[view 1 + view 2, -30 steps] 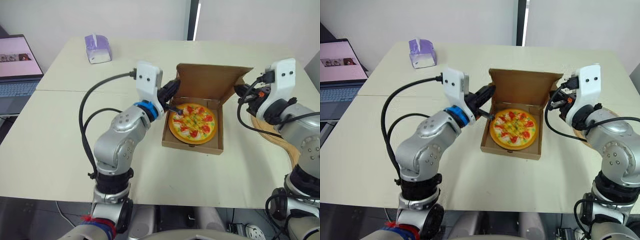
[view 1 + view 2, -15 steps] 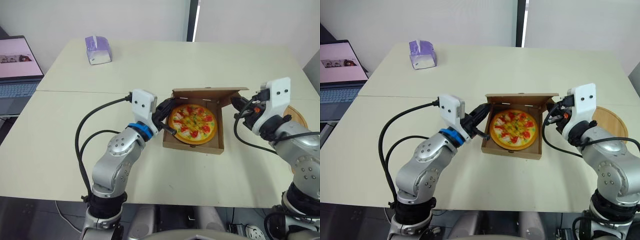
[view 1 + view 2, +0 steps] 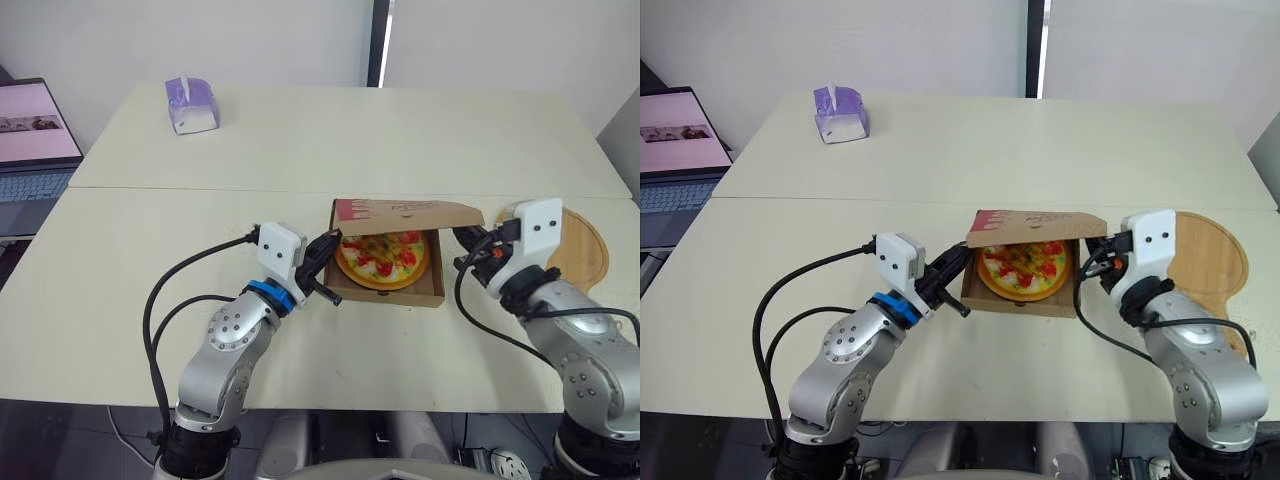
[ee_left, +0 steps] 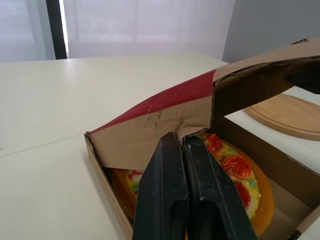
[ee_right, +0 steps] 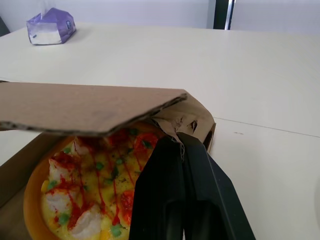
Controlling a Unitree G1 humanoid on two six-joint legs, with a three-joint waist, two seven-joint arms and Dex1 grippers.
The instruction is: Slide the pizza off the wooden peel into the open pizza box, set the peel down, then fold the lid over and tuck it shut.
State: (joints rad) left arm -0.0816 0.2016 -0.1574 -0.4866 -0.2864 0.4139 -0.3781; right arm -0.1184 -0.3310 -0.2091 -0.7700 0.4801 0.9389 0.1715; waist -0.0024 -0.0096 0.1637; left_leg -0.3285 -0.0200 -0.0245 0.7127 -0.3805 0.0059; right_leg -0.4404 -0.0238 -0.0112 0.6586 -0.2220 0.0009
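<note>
The left gripper (image 4: 184, 137), fingers pressed together, is touching the left edge of the pizza box lid (image 3: 405, 212). The right gripper (image 5: 179, 137), likewise clenched, is meeting the lid's right corner. The lid is slanting low over the pizza (image 3: 385, 258) in the box (image 3: 385, 293). The wooden peel (image 3: 582, 245) is lying just right of the box, and bare table (image 3: 400, 130) is stretching behind.
</note>
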